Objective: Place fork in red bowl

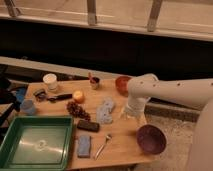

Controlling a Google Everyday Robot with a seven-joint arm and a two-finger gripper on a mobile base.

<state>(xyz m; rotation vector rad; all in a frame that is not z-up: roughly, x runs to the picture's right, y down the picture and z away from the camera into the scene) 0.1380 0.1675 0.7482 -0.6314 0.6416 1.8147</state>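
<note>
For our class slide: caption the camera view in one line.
Gripper hangs over the wooden table, red bowl behind it, fork untouched near the front edge.

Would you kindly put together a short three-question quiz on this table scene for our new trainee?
1. True or false: the fork already lies in the red bowl.
2. Multiple choice: the gripper hangs A) just right of the pale blue cloth, B) over the green tray, C) inside the purple bowl.
3. Fill in: the fork lies beside the blue ____.

Key: 1 false; 2 A; 3 sponge.
</note>
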